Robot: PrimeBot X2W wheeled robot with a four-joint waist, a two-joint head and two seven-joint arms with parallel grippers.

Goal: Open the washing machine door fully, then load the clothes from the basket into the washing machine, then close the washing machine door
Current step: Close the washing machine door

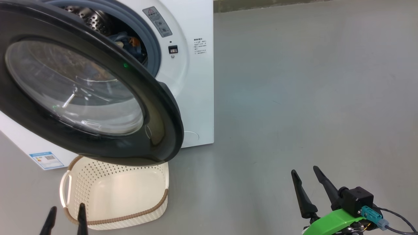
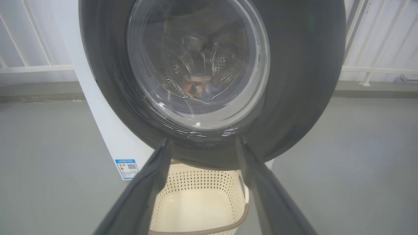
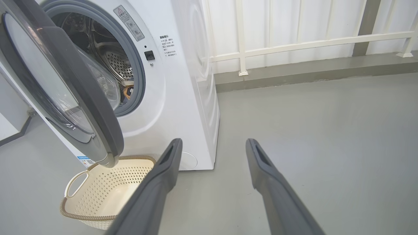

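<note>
Finds the washing machine door [image 1: 81, 88] swung partway out from the white washing machine [image 1: 196, 98], attached on the left side, free edge toward the right, wide glossy black rim around a bulging clear glass bowl. Hangs above the far part of the basket [image 1: 107, 182], lower rim covering the basket's rear edge in the head view. Shows the clothes [image 1: 129, 44] inside the perforated steel drum [image 1: 91, 18], blue fabric with an orange patch, low behind the grey rubber gasket [image 1: 153, 42]; glimpsed too through the door glass in the left wrist view, blurred. Leaves the basket's cream bottom bare to the eye, perforated walls and brown woven-look rim upright on the grey floor [image 1: 310, 81], just in front of the machine, one pale handle at its left end. Shows a blue label [image 1: 46, 160] low on the machine's front, left of the basket, and a small round flap [image 1: 191, 138] at the lower right corner.

Places the left gripper [image 1: 67, 209] at the lower left of the head view, by the basket's near left corner, fingers spread wide, nothing between them, gripping nothing; cannot tell whether a fingertip brushes the basket rim. Places the right gripper [image 1: 304, 169] well apart to the right over the floor, fingers likewise spread wide, holding and touching nothing. Shows a white railing [image 3: 294, 44] behind the machine in the right wrist view
</note>
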